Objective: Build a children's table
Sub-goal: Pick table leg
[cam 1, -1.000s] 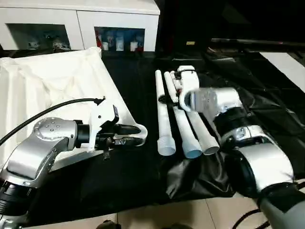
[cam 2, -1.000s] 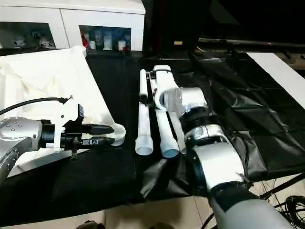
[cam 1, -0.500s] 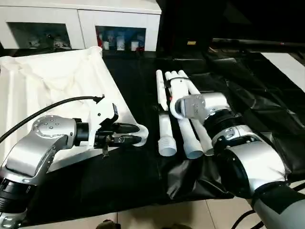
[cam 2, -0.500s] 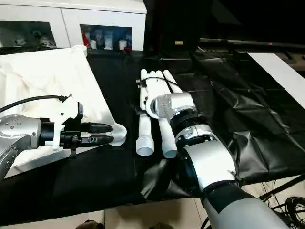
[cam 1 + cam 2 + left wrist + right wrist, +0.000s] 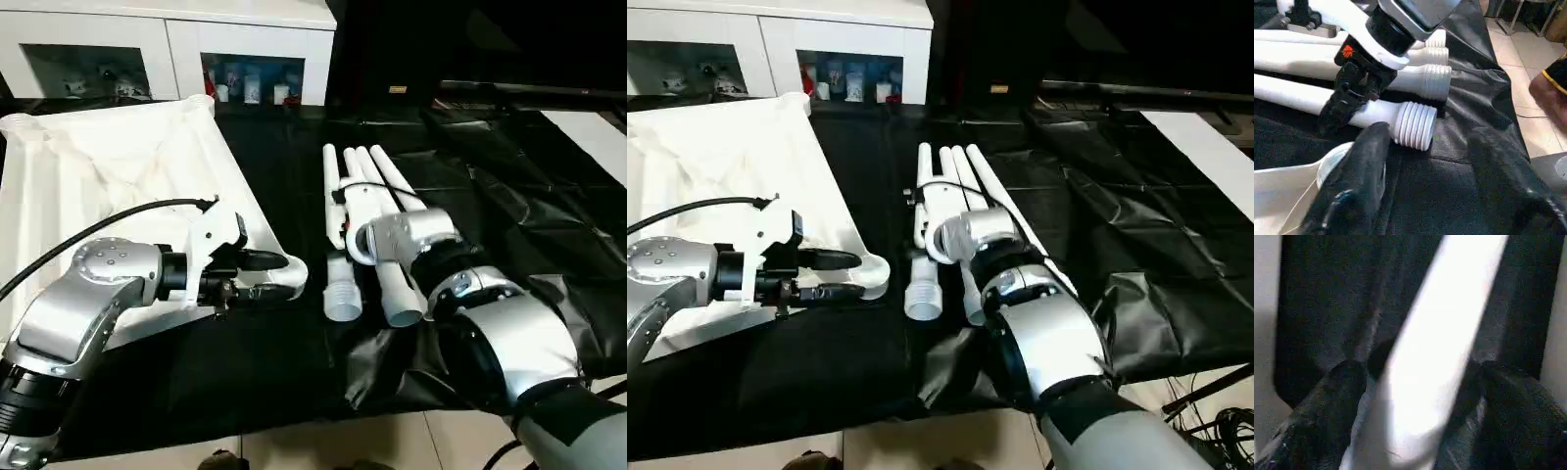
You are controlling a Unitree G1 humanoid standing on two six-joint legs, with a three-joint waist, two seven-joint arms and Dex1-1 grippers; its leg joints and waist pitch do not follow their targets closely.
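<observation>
Left hand [image 5: 279, 277] points level toward the legs [image 5: 338, 235], fingers apart above and beside the top's [image 5: 108, 176] near corner socket [image 5: 292, 272]. Right hand [image 5: 919, 230] reaches over the legs, fingers spread either side of one leg [image 5: 1435, 352]. Its fingertips are hidden behind the wrist in the head views; contact unclear. Everything sits on black sheeting [image 5: 490, 176].

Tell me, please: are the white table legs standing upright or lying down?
Lying down. The legs rest flat, side by side, on the black sheet, threaded ends toward the robot, beside the table top.
</observation>
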